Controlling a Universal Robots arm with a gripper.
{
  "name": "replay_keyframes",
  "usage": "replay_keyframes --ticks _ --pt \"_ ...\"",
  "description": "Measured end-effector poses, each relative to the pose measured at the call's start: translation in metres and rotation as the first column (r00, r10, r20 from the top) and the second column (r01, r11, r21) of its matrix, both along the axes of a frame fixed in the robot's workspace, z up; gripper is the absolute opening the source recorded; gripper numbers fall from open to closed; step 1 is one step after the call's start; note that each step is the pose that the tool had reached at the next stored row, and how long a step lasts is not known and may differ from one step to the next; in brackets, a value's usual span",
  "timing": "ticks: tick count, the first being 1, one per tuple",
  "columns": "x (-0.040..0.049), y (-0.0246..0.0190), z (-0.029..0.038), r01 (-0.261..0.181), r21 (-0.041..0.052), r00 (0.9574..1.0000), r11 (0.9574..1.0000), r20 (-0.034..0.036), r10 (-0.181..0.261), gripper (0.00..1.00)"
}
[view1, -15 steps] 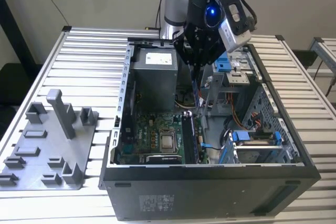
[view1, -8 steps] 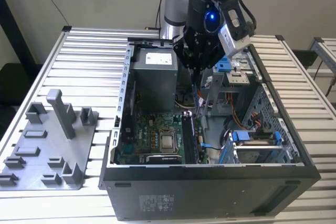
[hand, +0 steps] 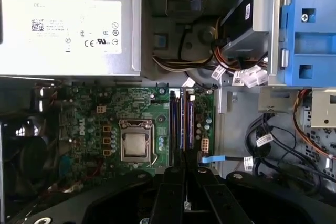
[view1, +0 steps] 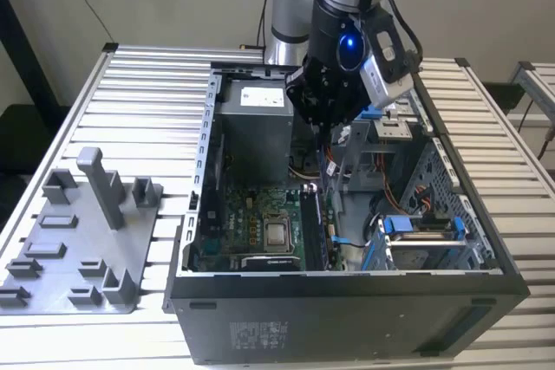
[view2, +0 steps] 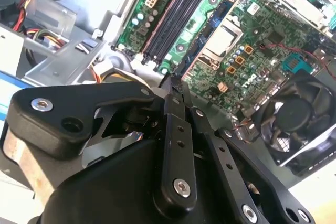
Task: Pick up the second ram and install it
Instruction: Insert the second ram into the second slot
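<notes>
My gripper [view2: 176, 90] poised above memory slots [hand: 181, 127]; fingers closed on a thin RAM stick; ram [hand: 189, 124] seated below, on motherboard [hand: 131, 124].

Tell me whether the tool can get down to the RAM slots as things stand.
Probably yes. The tool hangs over the open case, above the slots, with nothing between them; the cables lie off to one side.
</notes>
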State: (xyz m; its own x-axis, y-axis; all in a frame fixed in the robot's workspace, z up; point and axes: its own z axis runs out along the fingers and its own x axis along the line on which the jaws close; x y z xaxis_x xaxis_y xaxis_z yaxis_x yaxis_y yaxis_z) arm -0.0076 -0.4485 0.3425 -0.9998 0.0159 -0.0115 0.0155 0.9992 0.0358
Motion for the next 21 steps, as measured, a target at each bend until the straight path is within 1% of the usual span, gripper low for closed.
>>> replay_keyframes --ticks 4,8,15,17,21 --pt "0.0003 -0.0036 -0.0052 0.0 0.0001 1.0 1.0 0.0001 0.0 0.12" --pt "0.0005 -0.0055 -0.0104 0.0 -0.0011 1.0 1.0 0.0001 0.0 0.12" --pt "0.0006 -0.0059 -0.0213 0.002 -0.0055 1.0 1.0 0.0 -0.002 0.12" --pt "0.0006 -0.0059 -0.0239 0.002 -0.0058 1.0 1.0 0.0 -0.002 0.12" --pt "0.0005 -0.0063 -0.0312 0.006 -0.0058 1.0 1.0 0.0 -0.006 0.12"
